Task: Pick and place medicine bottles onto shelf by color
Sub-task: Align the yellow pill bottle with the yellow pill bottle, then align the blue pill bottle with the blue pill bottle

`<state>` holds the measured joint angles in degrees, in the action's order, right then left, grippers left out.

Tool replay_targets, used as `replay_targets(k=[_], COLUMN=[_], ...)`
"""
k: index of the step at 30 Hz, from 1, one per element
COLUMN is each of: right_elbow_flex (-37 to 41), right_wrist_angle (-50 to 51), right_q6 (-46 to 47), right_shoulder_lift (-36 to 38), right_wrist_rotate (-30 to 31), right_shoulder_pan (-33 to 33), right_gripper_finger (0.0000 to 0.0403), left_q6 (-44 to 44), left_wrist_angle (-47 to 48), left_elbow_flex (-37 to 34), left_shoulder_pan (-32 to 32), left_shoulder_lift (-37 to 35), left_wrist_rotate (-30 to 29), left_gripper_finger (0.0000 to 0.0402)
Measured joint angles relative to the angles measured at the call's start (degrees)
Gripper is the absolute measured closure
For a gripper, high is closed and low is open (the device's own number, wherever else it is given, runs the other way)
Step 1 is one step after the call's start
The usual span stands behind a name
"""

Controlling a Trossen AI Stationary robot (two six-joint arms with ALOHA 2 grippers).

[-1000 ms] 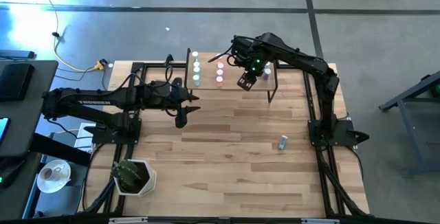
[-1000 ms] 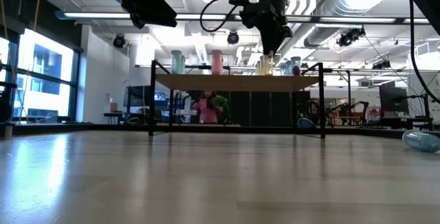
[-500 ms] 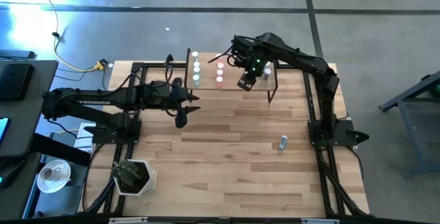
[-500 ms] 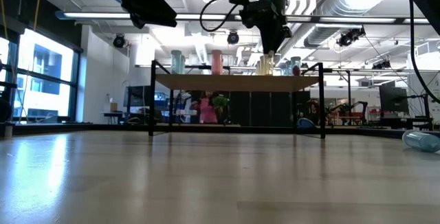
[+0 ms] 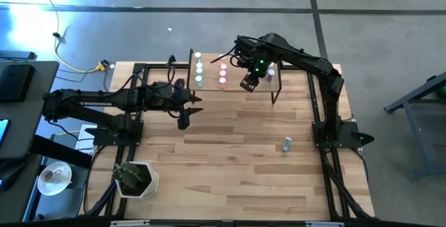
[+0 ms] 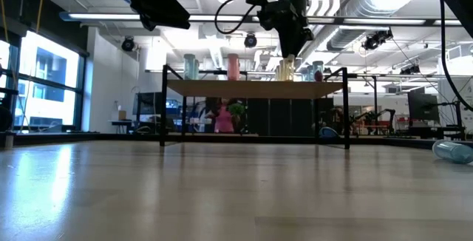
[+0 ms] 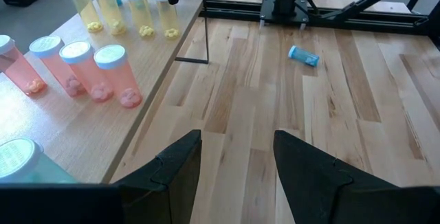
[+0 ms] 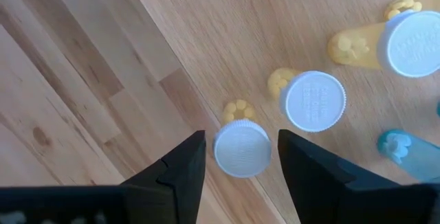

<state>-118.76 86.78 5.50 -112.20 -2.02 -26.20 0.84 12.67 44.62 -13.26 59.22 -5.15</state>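
The right tool (image 8: 237, 148), released, hovers above a yellow bottle (image 8: 241, 148) set beside other yellow ones on the shelf (image 5: 233, 84), sorted by color. The left tool (image 7: 237, 157) waits open at 9 o'clock of the bench (image 5: 230, 157).

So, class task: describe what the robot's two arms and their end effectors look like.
Both arms are dark, jointed tubes. The left arm carries white lettering along its side; the right arm shows a small green light near its wrist. Each end effector, left and right, has two flat black angular fingers.
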Motion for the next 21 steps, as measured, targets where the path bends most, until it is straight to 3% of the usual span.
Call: replay_targets(k=[21], right_elbow_flex=[-1.46], right_wrist_angle=[0.86], right_q6=[-2.9], right_shoulder_lift=[0.15], right_wrist_rotate=[-0.4], right_shoulder_pan=[0.0], right_gripper_finger=[0.0229], left_q6=[0.0], left_wrist_angle=[0.0], left_elbow_flex=[0.0], left_shoulder_pan=[0.0], left_shoulder_lift=[0.0], left_wrist_rotate=[-0.04], left_gripper_finger=[0.0229])
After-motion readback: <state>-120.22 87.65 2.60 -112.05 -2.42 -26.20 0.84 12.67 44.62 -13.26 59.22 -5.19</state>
